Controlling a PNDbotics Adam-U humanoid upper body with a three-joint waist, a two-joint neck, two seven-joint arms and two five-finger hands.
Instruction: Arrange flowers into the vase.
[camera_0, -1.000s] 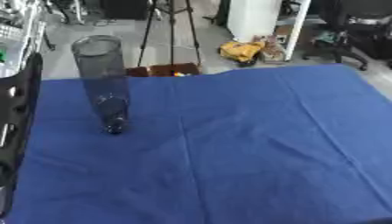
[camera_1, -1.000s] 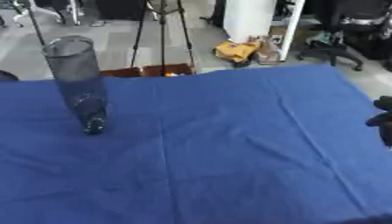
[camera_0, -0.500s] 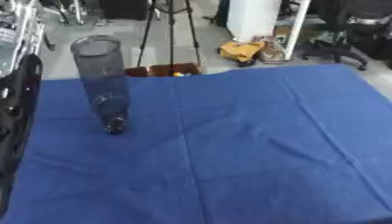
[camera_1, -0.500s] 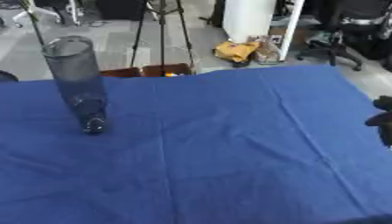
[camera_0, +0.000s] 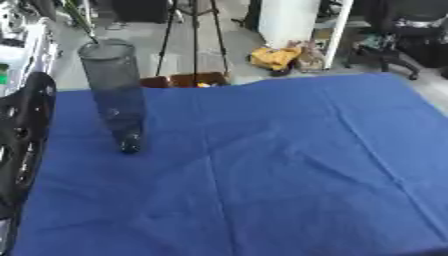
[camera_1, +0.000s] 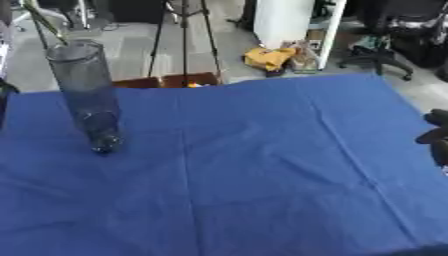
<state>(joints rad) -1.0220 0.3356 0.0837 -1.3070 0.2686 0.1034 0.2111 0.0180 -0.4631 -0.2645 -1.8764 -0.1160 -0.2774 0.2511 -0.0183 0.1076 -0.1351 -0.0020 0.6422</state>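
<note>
Left eye view: standing upright on the blue cloth (camera_0: 262, 165), far left, the tall clear vase (camera_0: 115, 95), a thin green stem (camera_0: 77, 20) rising above its rim. Showing along the left edge, the left hand (camera_0: 24, 145) (fingers impossible to make out).

Right eye view: peeking in at the right edge, well apart from the vase, the right hand (camera_1: 436, 140), fingers curling, holding nothing.

Tall clear glass cylinder vase (camera_0: 115, 92): see-through, smooth, faintly glossy, bluish tint from what lies behind it. Blue cloth table cover (camera_0: 262, 170): matt woven fabric, soft creases and fold lines across it. Black left hand (camera_0: 22, 145): dark hard shell, slight sheen. Black right hand (camera_1: 436, 137): matt dark surface
</note>
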